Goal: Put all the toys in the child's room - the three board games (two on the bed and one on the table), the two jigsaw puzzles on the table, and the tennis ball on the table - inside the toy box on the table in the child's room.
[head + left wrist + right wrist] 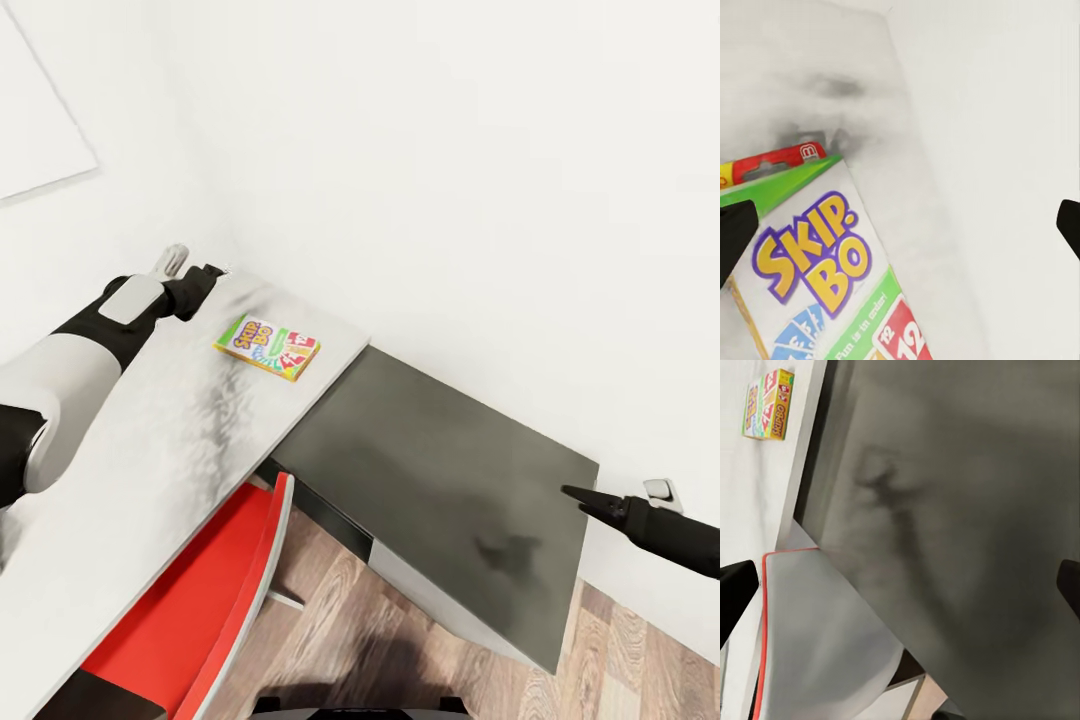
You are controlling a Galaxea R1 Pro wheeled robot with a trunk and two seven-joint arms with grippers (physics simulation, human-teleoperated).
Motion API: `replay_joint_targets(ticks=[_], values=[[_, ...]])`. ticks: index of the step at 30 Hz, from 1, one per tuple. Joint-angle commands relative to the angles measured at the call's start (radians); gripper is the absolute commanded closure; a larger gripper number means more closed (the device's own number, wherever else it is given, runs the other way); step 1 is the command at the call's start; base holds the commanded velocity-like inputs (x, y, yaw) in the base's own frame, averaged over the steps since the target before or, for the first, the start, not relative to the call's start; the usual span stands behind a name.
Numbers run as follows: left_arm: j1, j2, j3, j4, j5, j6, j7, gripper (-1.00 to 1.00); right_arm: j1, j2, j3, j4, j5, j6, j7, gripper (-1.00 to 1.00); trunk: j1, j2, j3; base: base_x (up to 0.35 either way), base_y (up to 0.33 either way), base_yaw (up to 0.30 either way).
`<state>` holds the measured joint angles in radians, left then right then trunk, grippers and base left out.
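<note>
Left pincer (212,272) extended forward, open; right pincer (580,495) open.

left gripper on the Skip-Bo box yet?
Apart. In the head view the left gripper sits near the wall with bare white tabletop between it and the colourful Skip-Bo card game box.

You see a Skip-Bo board game box (267,346) in green, white, red and yellow with purple-edged lettering on a pale grey mottled counter (150,470). Beside it are a dark grey surface (440,470), a red chair (190,610) and a brown wood-grain floor (330,620).
</note>
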<state>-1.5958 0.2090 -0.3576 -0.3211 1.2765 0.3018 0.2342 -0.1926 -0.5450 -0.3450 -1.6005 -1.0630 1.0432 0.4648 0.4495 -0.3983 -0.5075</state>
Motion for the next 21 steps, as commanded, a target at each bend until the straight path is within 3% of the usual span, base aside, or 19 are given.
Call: replay_joint_targets(ticks=[1,9,21], values=[[0.002,0.007,-0.002,0.004,0.014,-0.009,0.002,-1.0,-0.001,0.003,-0.001,-0.003,0.009,0.004,0.009,-1.0,0.001,-0.002,-0.001,0.0,0.0,-0.016],[0.012,0.025,0.01,0.025,0.025,-0.092,-0.011,-1.0,0.0,0.011,0.001,-0.009,0.009,0.004,0.011,-1.0,0.001,-0.002,-0.006,0.0,0.0,-0.01],[0.017,0.036,0.013,0.052,0.029,-0.14,-0.018,-1.0,0.001,0.015,-0.001,-0.012,0.009,0.004,0.031,-1.0,0.001,-0.002,-0.021,0.0,0.0,-0.003]])
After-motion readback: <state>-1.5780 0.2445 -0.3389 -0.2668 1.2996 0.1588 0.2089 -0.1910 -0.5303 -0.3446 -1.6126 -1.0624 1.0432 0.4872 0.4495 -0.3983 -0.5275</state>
